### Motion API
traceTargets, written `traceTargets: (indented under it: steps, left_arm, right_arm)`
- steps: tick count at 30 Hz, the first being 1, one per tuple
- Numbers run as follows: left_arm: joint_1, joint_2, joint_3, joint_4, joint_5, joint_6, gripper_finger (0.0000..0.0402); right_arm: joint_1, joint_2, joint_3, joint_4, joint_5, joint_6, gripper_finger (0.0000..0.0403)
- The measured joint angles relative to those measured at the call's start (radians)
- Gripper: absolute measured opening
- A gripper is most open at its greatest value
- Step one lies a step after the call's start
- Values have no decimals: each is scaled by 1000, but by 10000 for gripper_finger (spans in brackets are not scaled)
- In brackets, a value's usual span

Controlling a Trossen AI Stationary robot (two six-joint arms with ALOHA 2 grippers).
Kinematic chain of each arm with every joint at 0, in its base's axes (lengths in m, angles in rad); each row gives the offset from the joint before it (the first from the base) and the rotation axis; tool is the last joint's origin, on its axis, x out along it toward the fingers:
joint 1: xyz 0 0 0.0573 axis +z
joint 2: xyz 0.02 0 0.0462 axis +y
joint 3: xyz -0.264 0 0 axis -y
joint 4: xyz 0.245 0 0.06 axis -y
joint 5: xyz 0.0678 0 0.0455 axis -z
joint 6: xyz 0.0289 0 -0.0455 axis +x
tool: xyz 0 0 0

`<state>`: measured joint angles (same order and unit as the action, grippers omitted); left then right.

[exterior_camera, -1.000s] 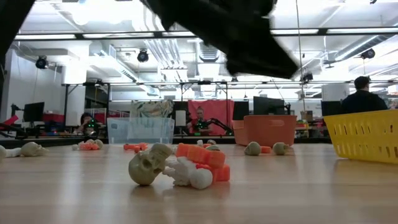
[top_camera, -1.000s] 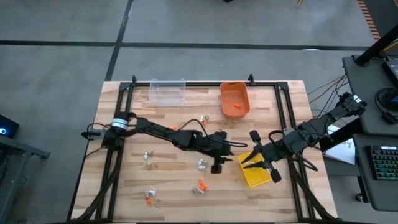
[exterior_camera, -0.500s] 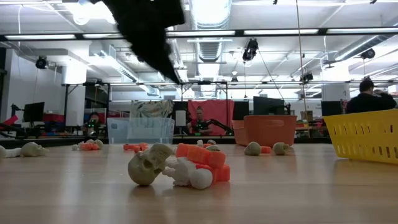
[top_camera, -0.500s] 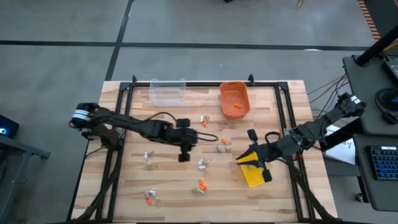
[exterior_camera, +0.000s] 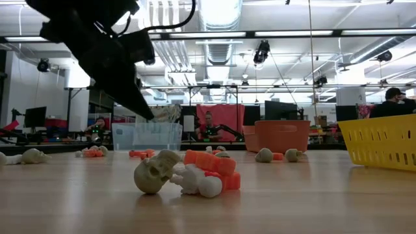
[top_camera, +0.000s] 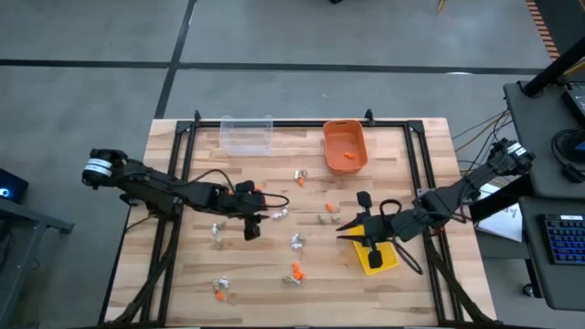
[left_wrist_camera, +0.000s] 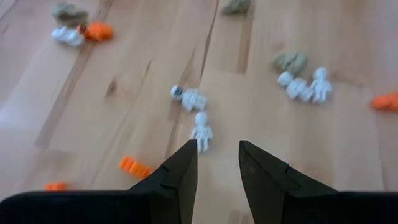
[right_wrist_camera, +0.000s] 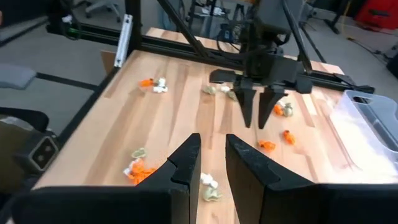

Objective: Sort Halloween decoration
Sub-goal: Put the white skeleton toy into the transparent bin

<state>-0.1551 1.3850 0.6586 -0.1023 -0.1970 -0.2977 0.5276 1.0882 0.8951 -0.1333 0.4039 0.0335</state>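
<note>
My left end effector (top_camera: 250, 230) hangs above the counter (top_camera: 274, 283) left of centre, its fingers (left_wrist_camera: 181, 176) parted by a narrow gap with nothing between them. Just ahead of the fingertips lies a small white skeleton figure (left_wrist_camera: 201, 131). My right end effector (top_camera: 350, 228) hovers beside the yellow bin (top_camera: 377, 260), its fingers (right_wrist_camera: 187, 165) likewise slightly spread and empty. The Halloween decoration (top_camera: 294, 272) is scattered loose over the wood in small clusters of orange, white and tan pieces. A few orange bits, as far as I can make out, sit in the orange bin (top_camera: 345, 146) at the far edge, with the clear bin (top_camera: 246, 135) beside it.
</note>
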Motion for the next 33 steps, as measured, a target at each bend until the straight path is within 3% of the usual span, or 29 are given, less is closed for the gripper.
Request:
traceTargets:
  steps: [7,21,27,33]
  left_arm:
    - [-1,83,-16,129,3,0,111]
    - [-2,283,61,125,-93,30,217]
    - [-2,313,56,129,-99,23,211]
    - [-2,315,55,131,-98,26,175]
  right_arm:
    - [-20,23,1,15,8,0,66]
    - [-38,26,1,12,10,31,66]
    - [-38,26,1,12,10,30,66]
    - [-38,26,1,11,15,30,66]
